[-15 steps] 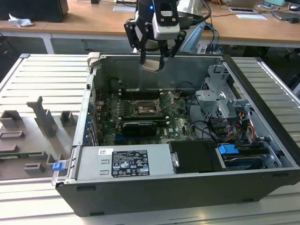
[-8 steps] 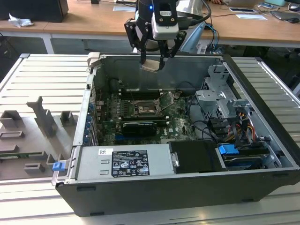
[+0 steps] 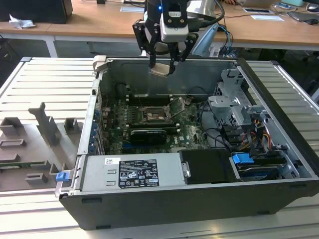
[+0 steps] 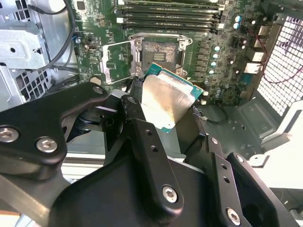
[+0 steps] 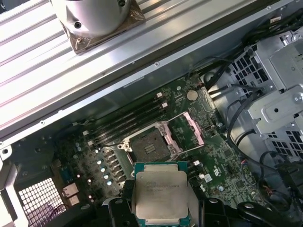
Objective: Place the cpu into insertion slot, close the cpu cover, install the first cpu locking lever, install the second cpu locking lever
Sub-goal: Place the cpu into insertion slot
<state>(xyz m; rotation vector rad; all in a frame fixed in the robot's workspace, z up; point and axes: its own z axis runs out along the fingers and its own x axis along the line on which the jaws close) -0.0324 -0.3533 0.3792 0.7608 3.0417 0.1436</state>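
One gripper point(image 3: 162, 66) clenches the cpu point(image 4: 166, 101), partly hidden behind its jaws, apparently above the insertion slot point(image 4: 158, 52)

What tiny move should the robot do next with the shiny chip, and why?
Probably lower the cpu toward the insertion slot: the jaws hold it high above, the slot looks empty, and the cpu cover stands open.

The cpu point(image 5: 160, 195) in the pincer point(image 5: 161, 212), well above the open insertion slot point(image 5: 147, 150)
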